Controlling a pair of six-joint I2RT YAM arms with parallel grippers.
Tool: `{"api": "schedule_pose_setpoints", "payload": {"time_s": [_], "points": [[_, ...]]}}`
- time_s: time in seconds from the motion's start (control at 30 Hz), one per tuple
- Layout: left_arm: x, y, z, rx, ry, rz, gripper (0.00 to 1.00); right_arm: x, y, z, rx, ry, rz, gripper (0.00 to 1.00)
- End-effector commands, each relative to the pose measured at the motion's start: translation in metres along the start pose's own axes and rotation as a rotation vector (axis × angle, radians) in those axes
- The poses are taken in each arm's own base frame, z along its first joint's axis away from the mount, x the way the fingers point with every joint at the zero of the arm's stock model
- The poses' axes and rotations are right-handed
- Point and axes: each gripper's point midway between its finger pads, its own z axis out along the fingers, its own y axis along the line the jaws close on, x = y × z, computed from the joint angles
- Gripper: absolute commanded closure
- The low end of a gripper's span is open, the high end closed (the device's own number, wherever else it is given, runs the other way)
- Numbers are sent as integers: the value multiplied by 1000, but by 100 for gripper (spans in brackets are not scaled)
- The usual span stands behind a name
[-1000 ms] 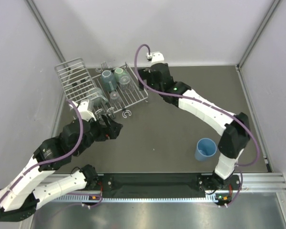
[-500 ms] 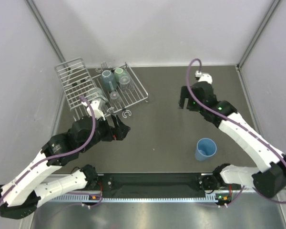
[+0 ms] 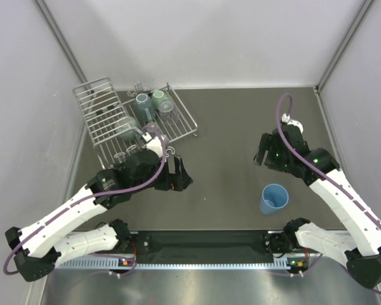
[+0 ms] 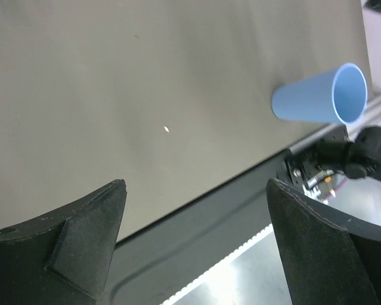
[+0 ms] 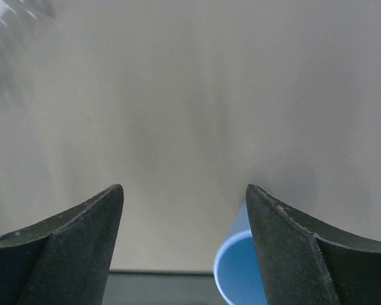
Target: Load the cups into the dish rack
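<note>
1. My left fingers [image 3: 181, 179]: stood wide apart and held nothing, over the tabletop [image 3: 222, 127] off the dish rack's near corner.
2. My right fingers [image 3: 260, 156]: were parted and empty, towards the right edge.
3. Blue tumbler [image 3: 274, 198]: stood upright near the near-right edge, just short of my right fingers.
4. Dish rack [image 3: 95, 95]: sat in the far-left corner and carried the grey-teal mug [image 3: 143, 101] and mint-green mug [image 3: 160, 98].

A matte dark grey worktop [image 3: 228, 133] sits enclosed on three sides by plain white walls [image 3: 203, 38]. Grey metal posts [image 3: 60, 41] rise at its far corners, and the light is even.
</note>
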Motion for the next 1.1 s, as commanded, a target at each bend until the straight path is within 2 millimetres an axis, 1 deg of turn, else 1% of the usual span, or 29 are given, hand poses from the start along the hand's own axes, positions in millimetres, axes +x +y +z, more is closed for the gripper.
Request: {"api": "schedule_pose_setpoints", "payload": {"time_s": [0.0, 0.07, 0.1, 0.13, 0.17, 0.2, 0.23, 0.3, 0.37, 0.43, 0.5, 0.53, 0.63, 0.77, 0.93, 1.0, 1.07], "points": [[2, -24, 8, 107, 37, -2, 4, 32, -23, -8, 74, 105, 64, 24], [7, -22, 13, 96, 49, -16, 5, 44, -31, -10, 107, 134, 89, 27], [11, -25, 14, 116, 71, -34, 5, 51, -35, -9, 123, 152, 97, 28], [17, -22, 18, 111, 83, -44, 5, 55, -37, -9, 127, 160, 106, 31], [18, -23, 19, 117, 82, -57, 5, 61, -40, -10, 136, 173, 121, 36], [24, -20, 22, 111, 93, -78, 5, 64, -42, -10, 142, 179, 129, 39], [25, -19, 22, 111, 90, -87, 5, 66, -43, -11, 145, 179, 141, 43], [27, -16, 24, 109, 84, -112, 5, 73, -46, -10, 146, 182, 165, 44], [26, -13, 23, 99, 68, -123, 5, 81, -48, -8, 147, 194, 179, 44], [25, -14, 22, 100, 67, -126, 5, 91, -47, -4, 135, 226, 190, 44], [23, -16, 20, 107, 61, -130, 5, 95, -43, -1, 115, 240, 199, 44], [18, -13, 21, 87, 36, -131, 5, 97, -42, 0, 112, 246, 206, 44], [16, -14, 21, 85, 35, -129, 5, 110, -43, 7, 117, 275, 204, 45], [18, -15, 25, 81, 50, -126, 5, 115, -40, 11, 102, 284, 213, 48], [21, -16, 31, 85, 63, -134, 6, 123, -26, 14, 66, 304, 216, 58], [24, -20, 31, 104, 87, -133, 7, 126, -18, 14, 49, 311, 197, 65], [24, -21, 32, 103, 88, -130, 7, 127, -11, 16, 47, 310, 192, 69]]}}
